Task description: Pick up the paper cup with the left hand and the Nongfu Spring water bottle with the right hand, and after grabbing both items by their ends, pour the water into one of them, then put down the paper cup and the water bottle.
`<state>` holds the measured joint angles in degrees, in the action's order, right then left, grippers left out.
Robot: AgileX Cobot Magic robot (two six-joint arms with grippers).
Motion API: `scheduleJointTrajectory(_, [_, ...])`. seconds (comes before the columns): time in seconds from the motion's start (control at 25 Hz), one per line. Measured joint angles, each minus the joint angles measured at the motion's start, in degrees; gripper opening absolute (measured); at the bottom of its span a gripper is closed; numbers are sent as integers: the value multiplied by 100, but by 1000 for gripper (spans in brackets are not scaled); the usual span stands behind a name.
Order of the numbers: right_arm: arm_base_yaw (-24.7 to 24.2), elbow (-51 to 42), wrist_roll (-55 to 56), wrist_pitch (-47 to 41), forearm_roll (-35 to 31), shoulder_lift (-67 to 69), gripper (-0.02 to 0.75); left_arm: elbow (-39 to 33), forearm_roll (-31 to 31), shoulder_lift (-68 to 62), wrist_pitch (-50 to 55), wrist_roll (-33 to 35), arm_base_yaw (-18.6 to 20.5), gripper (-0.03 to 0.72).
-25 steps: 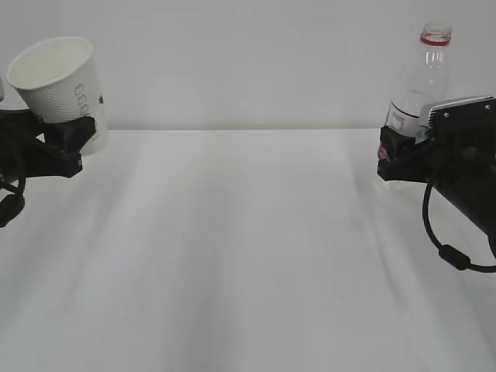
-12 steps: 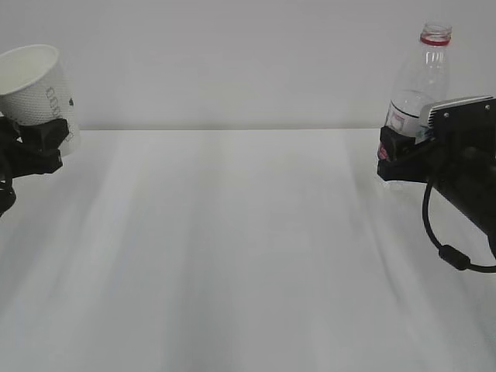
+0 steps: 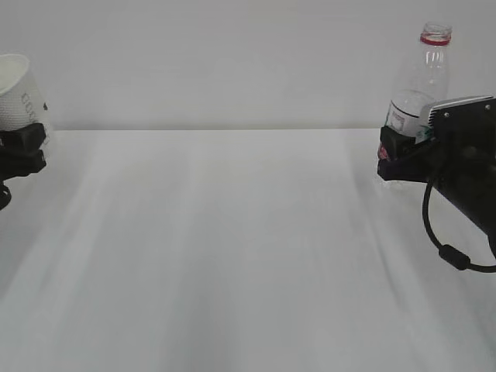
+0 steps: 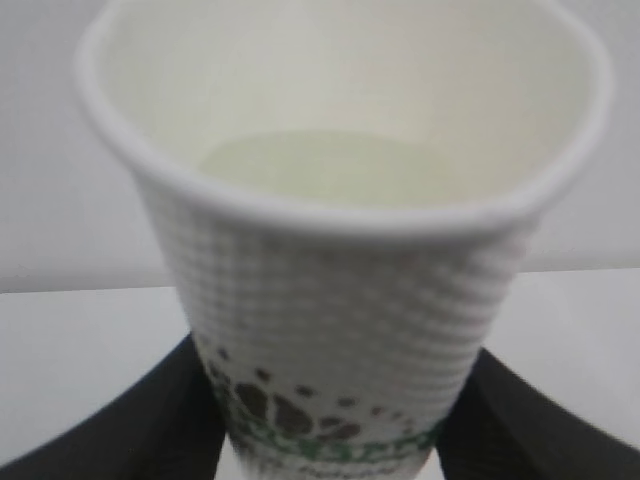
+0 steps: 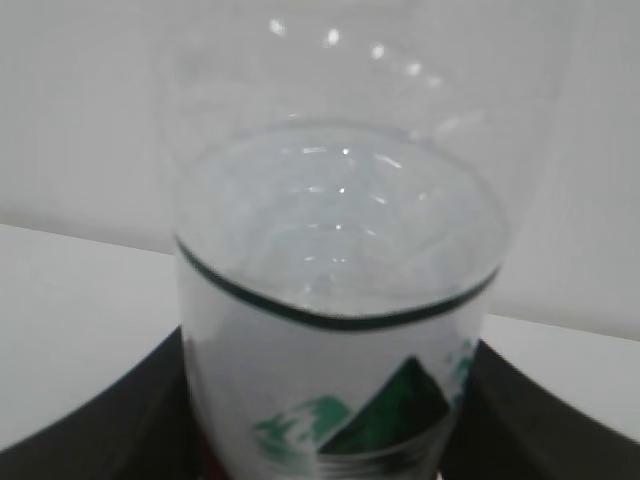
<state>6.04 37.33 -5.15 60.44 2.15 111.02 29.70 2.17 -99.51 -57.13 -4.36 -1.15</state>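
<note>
The left gripper [image 3: 23, 147] is clamped on the lower body of the paper cup [image 3: 19, 89], its dark fingers [image 4: 170, 420] pressing both sides near the base. The cup sits at about nine o'clock in the exterior view, at the far left edge, lifted off the table [image 3: 232, 248] and near upright. It is thin white paper with a dotted embossed wall, a rolled rim and a green-and-dark logo low down. I judge it light and easily crushed; the embossing should help against slip. A low hold near the stiffer bottom looks right, with gentle pressure. Pale liquid, likely the water [image 4: 320, 170], seems to lie in it, so tilting could spill it.

The right gripper [image 3: 395, 159] is closed around the Nongfu Spring water bottle [image 3: 422, 77], gripping the labelled lower part. The bottle stands upright at about two o'clock, uncapped, with a red neck ring. Whether its base touches the table I cannot tell. The clear plastic is smooth and thin-walled, likely slippery and prone to denting; water inside makes it bottom-heavy.
</note>
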Motion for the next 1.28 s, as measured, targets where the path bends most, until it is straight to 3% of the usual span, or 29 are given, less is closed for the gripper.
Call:
scheduleJointTrajectory(0.6, [0, 0, 0, 0, 398, 0, 450, 0, -33, -631, -536, 0, 195, 426])
scheduleJointTrajectory(1.28, [0, 0, 0, 9, 155, 0, 449, 257, -33, -1314, -621, 0, 195, 424])
